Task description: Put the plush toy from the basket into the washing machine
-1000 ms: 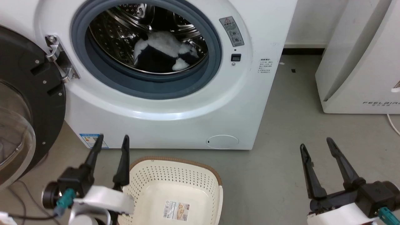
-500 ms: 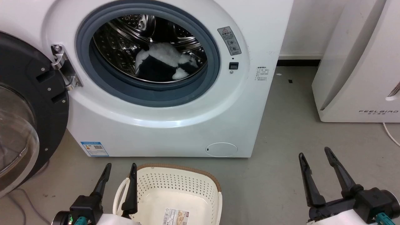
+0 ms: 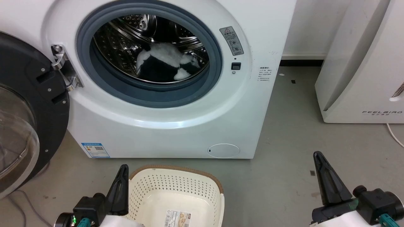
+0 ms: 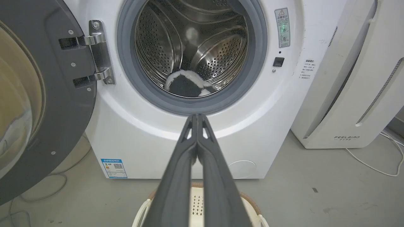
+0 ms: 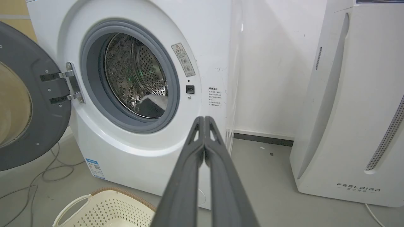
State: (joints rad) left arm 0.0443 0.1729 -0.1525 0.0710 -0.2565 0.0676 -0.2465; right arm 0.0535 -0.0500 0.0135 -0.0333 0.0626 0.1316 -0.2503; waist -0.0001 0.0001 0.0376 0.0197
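Note:
The black-and-white plush toy [image 3: 164,61] lies at the bottom of the steel drum of the washing machine [image 3: 176,126]. The machine's door [image 3: 19,107] hangs wide open at the left. On the floor in front stands the cream basket [image 3: 176,189] with just a label sticker on its bottom. My left gripper [image 3: 121,176] is shut with nothing in it beside the basket's left rim. My right gripper [image 3: 318,164], shut as well, hovers over bare floor at the lower right.
The white FEELBIRD appliance [image 3: 363,63] stands to the right of the machine, with a white cord [image 4: 375,164] trailing on the floor by it. Grey cables [image 5: 50,170] lie under the open door. Grey floor [image 3: 284,176] stretches between basket and right gripper.
Both grippers have gone from open to shut. The left one pulled back and down toward the basket's left rim. The camera shifted between the first and second earlier frames.

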